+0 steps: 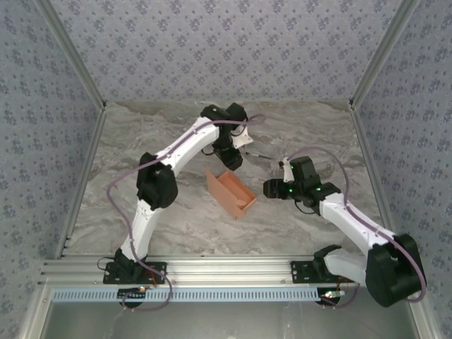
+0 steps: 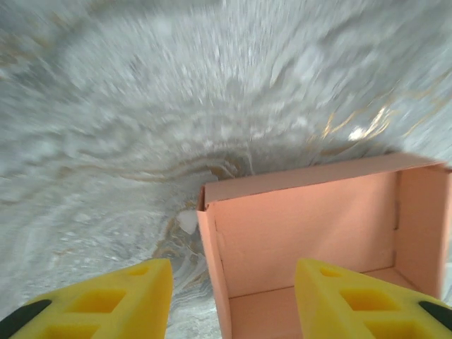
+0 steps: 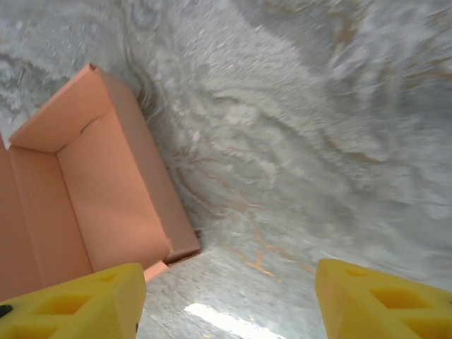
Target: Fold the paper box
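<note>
The paper box [image 1: 231, 192] is a salmon-orange open-topped box standing on the marbled table, mid-way between the arms. My left gripper [image 1: 230, 159] hovers at the box's far end. In the left wrist view its yellow fingers [image 2: 106, 300] stand apart, the left gripper [image 2: 233, 305] open, with one end wall of the paper box [image 2: 311, 226] rising between them and touching neither. My right gripper [image 1: 271, 188] sits just right of the box. In the right wrist view the right gripper [image 3: 229, 305] is open over bare table, the paper box [image 3: 92, 191] lying to its left.
The marbled table [image 1: 171, 210] is bounded by patterned walls on three sides and an aluminium rail [image 1: 233, 270] along the near edge, where both arm bases are bolted. Free surface lies left of and behind the box.
</note>
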Robot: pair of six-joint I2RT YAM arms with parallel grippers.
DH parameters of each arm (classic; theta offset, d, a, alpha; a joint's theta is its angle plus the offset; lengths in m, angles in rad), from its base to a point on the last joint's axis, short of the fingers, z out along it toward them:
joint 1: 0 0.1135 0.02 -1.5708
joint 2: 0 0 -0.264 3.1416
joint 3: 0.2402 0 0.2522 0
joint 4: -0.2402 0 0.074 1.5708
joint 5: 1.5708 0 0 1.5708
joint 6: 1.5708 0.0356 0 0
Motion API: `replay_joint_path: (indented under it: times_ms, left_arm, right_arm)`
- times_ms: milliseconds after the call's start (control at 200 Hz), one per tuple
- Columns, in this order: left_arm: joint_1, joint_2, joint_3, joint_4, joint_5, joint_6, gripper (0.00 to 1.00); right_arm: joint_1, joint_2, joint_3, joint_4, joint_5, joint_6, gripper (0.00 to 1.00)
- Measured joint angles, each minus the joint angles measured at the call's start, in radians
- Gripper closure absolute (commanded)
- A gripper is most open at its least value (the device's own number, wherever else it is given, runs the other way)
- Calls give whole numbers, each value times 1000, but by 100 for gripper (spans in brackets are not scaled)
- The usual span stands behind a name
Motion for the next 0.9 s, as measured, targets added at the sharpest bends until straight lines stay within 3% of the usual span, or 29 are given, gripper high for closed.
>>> replay_joint_path:
  times_ms: [165,390,595,899]
  left_arm:
    - [53,-199,-145,167,35,-67,50]
    - [217,-515,-596,476,51,-243,50]
    - [359,-763,-1053,739,15,-428,49]
    - [427,-982,-1493,970,-52,-615,47]
  right_arm:
    - [69,154,17,68,-55,11,35]
    - [97,298,47,175,-141,32,39]
    - [148,316,29,248,-202,75,41]
    - [318,333,-19,384,-231,203,39]
